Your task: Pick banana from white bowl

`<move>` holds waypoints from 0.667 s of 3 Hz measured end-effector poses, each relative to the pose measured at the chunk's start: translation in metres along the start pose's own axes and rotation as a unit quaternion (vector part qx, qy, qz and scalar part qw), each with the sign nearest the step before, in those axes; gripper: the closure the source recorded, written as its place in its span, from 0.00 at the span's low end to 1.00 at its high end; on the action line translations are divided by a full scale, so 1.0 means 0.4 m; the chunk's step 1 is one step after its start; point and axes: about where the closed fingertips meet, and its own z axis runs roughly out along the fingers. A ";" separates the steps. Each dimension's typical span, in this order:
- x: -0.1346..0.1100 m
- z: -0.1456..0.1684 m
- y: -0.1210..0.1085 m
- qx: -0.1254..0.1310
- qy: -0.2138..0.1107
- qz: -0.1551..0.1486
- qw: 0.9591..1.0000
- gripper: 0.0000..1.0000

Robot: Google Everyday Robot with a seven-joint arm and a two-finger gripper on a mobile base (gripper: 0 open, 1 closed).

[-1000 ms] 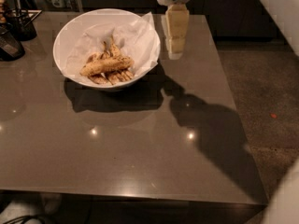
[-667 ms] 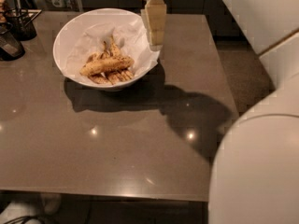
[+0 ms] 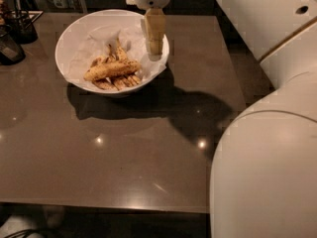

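The cream end effector (image 3: 154, 42) hangs over the right rim of the glossy white round bowl (image 3: 63, 41), near the dark grey worktop's (image 3: 124, 157) far edge. I cannot tell whether it is apart or together. The speckled yellow-tan banana (image 3: 113, 70) lies inside the bowl, to the left of the end effector and nearer, its long axis running left to right.

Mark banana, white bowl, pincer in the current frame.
banana (image 3: 113, 70): camera view, middle of the speckled peel.
white bowl (image 3: 67, 41): camera view, bare left inner wall.
pincer (image 3: 155, 51): camera view, lower end, over the bowl's right side.

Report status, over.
Gripper over white bowl's right rim. Banana lies in bowl, not held. Bunch pressed beside it.
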 end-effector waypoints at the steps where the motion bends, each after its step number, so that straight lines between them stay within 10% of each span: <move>1: -0.005 0.069 0.015 -0.029 -0.015 0.027 0.999 0.00; 2: -0.003 0.107 0.022 -0.045 -0.026 0.055 0.997 0.12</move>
